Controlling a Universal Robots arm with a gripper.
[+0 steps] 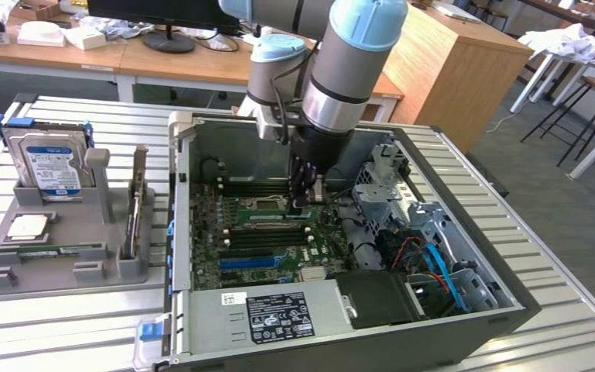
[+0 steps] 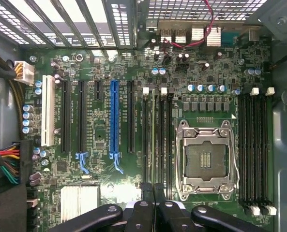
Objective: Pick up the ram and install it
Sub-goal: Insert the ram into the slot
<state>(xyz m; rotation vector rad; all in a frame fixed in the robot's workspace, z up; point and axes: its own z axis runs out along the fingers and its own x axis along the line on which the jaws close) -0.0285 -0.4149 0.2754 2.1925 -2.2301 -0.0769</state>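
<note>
The ram (image 2: 153, 140) shows edge-on as a thin green line running out from my fingertips, over the black memory slots (image 2: 160, 140) beside the CPU socket (image 2: 206, 162). My gripper (image 2: 154, 193) is shut on the ram's near end. In the exterior view the gripper (image 1: 300, 203) reaches straight down inside the open computer case (image 1: 504, 298), just above the motherboard (image 1: 238, 246) next to the CPU socket (image 1: 266, 204). Whether the ram touches a slot I cannot tell.
A second bank of memory slots (image 2: 254, 154) lies on the socket's other side. Expansion slots include a blue one (image 2: 114, 118). The drive cage (image 1: 396, 190) and cables crowd the case. A grey holder (image 1: 60, 232) on the exterior view's left carries a hard drive (image 1: 52, 167) and another green stick (image 1: 60, 249).
</note>
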